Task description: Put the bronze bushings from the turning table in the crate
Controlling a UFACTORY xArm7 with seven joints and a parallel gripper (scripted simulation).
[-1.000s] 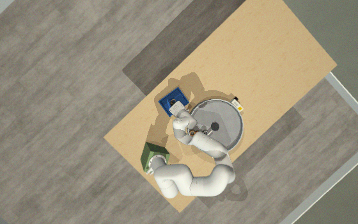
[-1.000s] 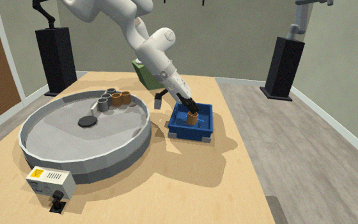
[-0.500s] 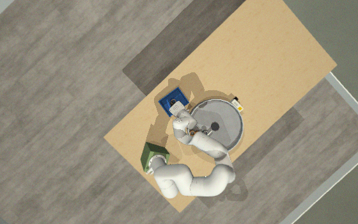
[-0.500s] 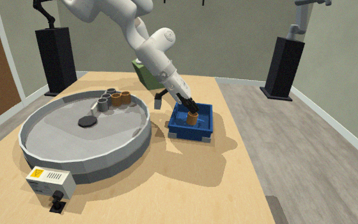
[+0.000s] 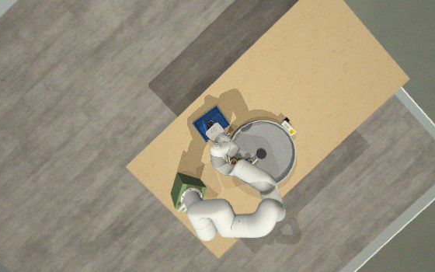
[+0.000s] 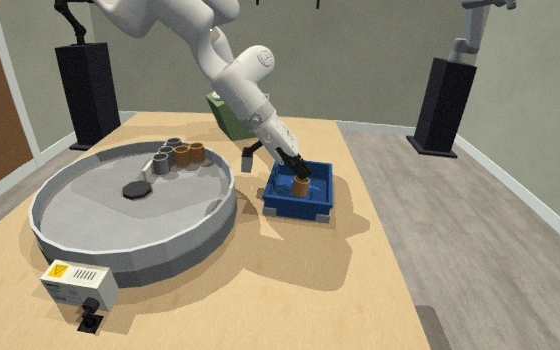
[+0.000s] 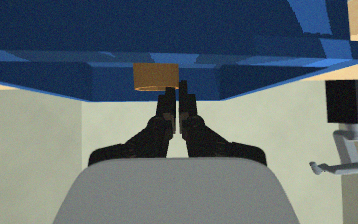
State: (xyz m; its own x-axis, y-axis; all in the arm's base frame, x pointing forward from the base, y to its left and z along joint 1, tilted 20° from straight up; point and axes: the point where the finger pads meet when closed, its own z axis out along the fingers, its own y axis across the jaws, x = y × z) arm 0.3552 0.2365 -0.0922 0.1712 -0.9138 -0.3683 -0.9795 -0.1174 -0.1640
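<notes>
My gripper points down into the blue crate. Its fingers are nearly together, pinching the wall of a bronze bushing, which is low inside the crate; whether it touches the floor is hidden. On the grey turning table, two bronze bushings stand at the far side beside three steel bushings. In the top view the arm hides much of this group; one bronze bushing shows.
A pale bar and a dark hub are on the turning table. A small grey block on a black arm, my wrist camera, hangs between table and crate. A white control box is at the turning table's edge. The arm stands on a green base.
</notes>
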